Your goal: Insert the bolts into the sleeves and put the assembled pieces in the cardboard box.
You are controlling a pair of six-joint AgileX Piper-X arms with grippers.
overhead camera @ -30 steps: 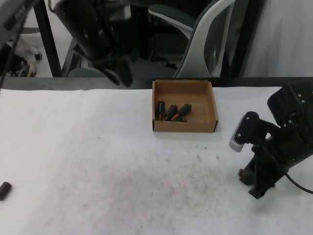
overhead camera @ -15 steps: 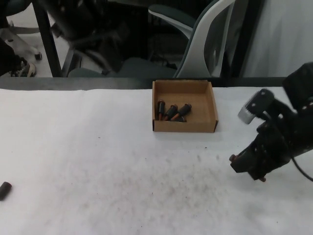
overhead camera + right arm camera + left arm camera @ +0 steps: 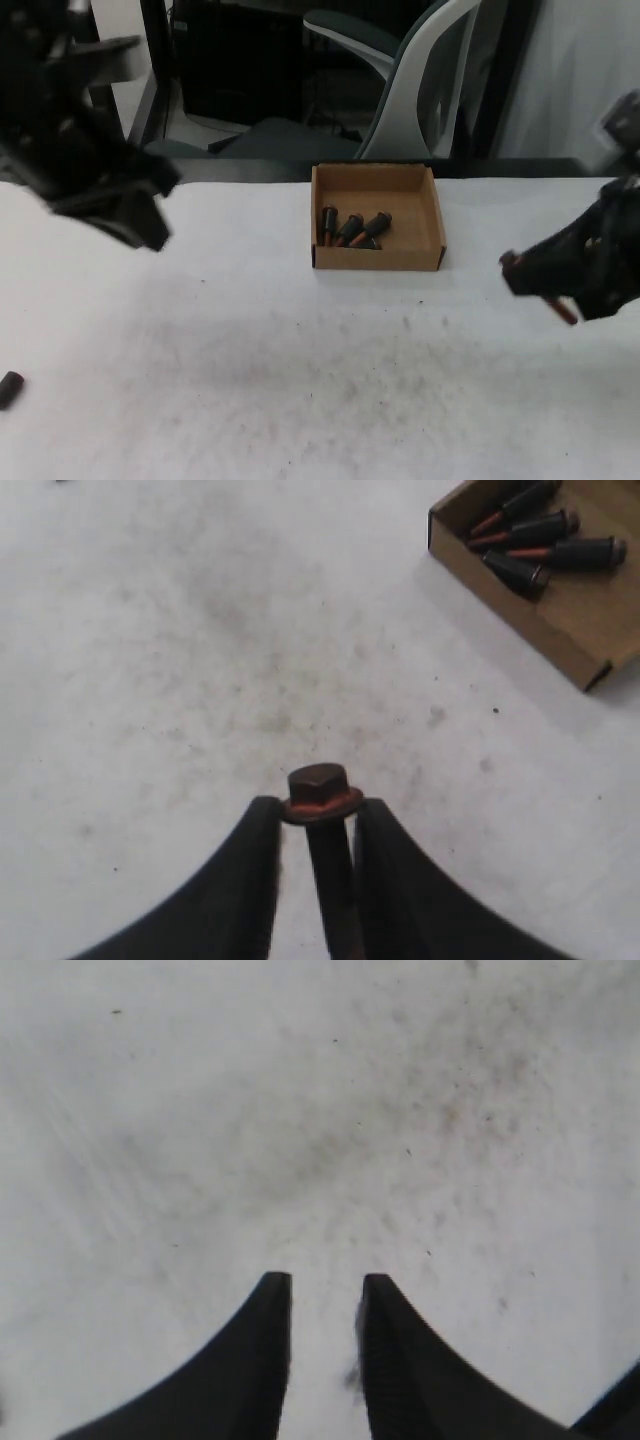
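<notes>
In the high view, your cardboard box (image 3: pixel 378 257) sits at upper centre of the worktop (image 3: pixel 250 340) with assembled pieces (image 3: pixel 352 228) inside, and a lone sleeve (image 3: pixel 10 388) lies at the lower left edge. In the left wrist view, your left end effector (image 3: pixel 326 1280) hangs over the worktop, fingers parted. In the right wrist view, your right end effector (image 3: pixel 318 805) clamps a bolt (image 3: pixel 318 783) just under its head.

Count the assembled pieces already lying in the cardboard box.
4 assembled pieces in the cardboard box, all in its near-left part: one along the left wall, one beside it, one toward the middle, one by the near wall. That wall might hide another.
</notes>
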